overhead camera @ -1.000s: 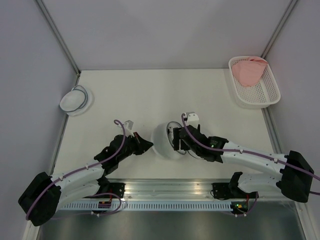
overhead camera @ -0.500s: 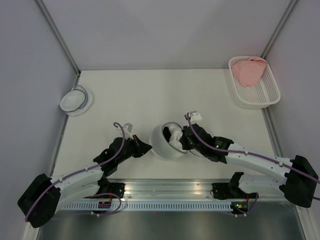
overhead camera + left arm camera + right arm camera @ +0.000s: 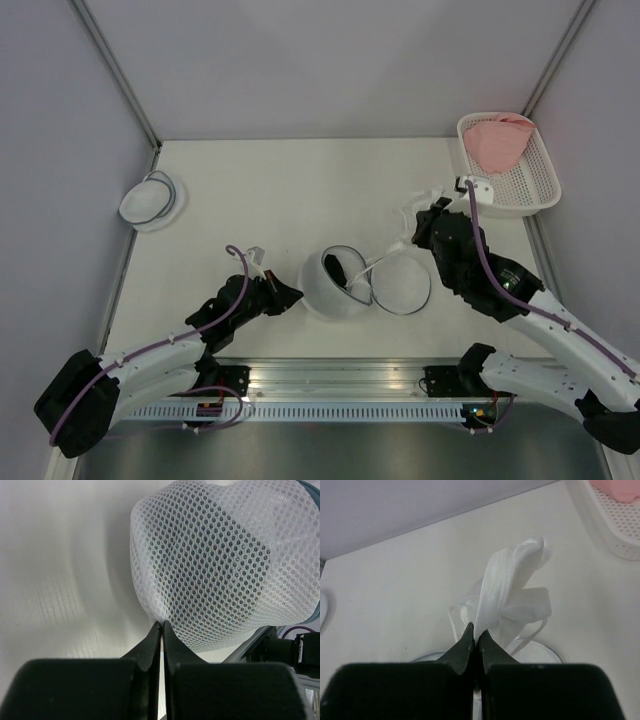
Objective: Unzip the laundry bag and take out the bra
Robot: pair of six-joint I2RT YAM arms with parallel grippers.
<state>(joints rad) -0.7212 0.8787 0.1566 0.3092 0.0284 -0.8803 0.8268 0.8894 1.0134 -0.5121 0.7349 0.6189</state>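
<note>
Presently, item by item: the left gripper was fully closed, its jaws pinching a fold of white mesh at the lower side wall of the laundry bag. The right gripper was likewise closed, clamped on a bunched white bra, which it held raised above the tabletop, right of the bag; thin white straps hung from the bundle toward the bag's mouth. The laundry bag sat close to the near edge of the tabletop, about midway along it, tipped on its side with its dark-rimmed mouth facing right. Its flat disc lid lay unzipped and folded open on the tabletop, touching the bag's right side. A white slotted basket stood at the far right corner, holding a pink cloth. A small white dome with a pale rim lay by the left edge.
</note>
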